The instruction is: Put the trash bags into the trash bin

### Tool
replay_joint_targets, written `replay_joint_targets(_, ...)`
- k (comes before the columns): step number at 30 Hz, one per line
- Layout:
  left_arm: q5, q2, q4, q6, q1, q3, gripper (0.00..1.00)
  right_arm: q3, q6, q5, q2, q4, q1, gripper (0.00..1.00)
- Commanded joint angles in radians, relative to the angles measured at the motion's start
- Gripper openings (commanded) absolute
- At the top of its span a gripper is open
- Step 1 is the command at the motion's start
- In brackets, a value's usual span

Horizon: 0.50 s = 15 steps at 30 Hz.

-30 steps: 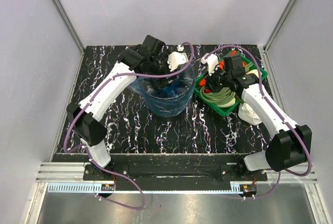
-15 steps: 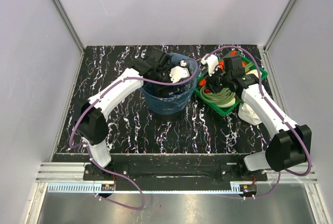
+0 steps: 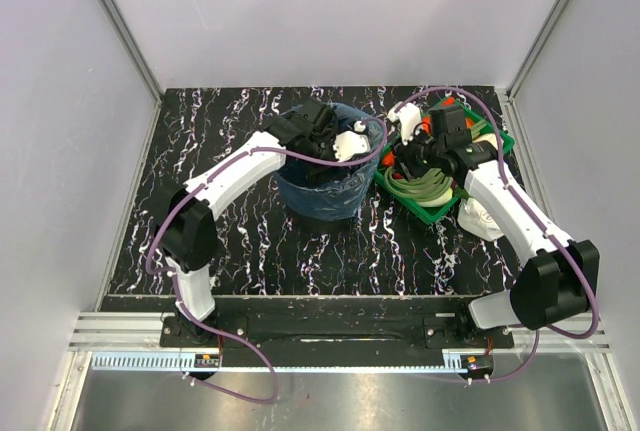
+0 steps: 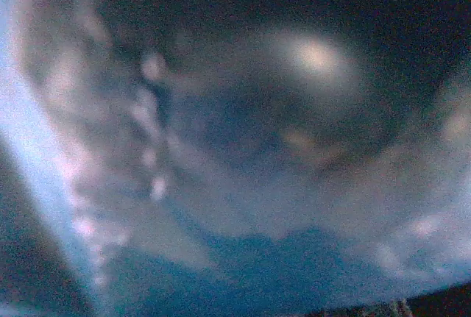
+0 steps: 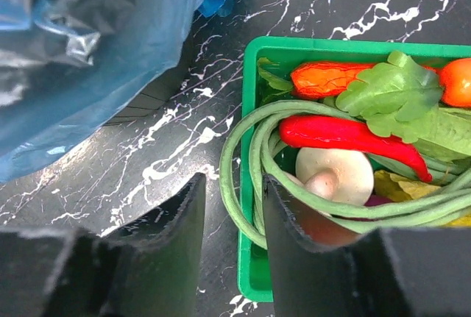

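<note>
Two robot arms work over a black marbled surface [image 3: 240,241]. The left hand [image 3: 333,151] is sunk in the mouth of the black bin [image 3: 340,206], which stands mid-surface. A blue bag [image 3: 372,133] lines the bin, its film spilling over the rim and down the outside. Whether this hand's fingers are apart or together cannot be told. From above they are hidden in the bin, and the wrist camera gives only a blur of blue film and darkness, probably the bin's inside. The right hand [image 5: 234,184] hovers low just right of the bin, over the left rim of a green tray [image 5: 249,96] of vegetables. Its fingers are slightly apart with nothing between them, and the bag's outer fold lies up and to its left, near but not touching. One risk is that thin film clings. If the left hand lifts with plastic caught on a finger, the bag could drag back out or the bin could tip. The right hand, closing where it is, could snag the long beans [image 5: 280,111] instead of the bag.
</note>
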Motion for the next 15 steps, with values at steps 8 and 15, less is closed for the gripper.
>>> replay_joint_targets(8, -0.055, 0.011, 0.101, 0.036, -0.007, -0.014, 0.95, 0.151, 0.199, 0.047, -0.063, 0.008, -0.105, 0.52)
replay_joint_targets(15, -0.055, -0.019, 0.175, 0.054, -0.006, -0.095, 0.96, 0.234, 0.316, -0.205, -0.037, 0.008, -0.167, 0.60)
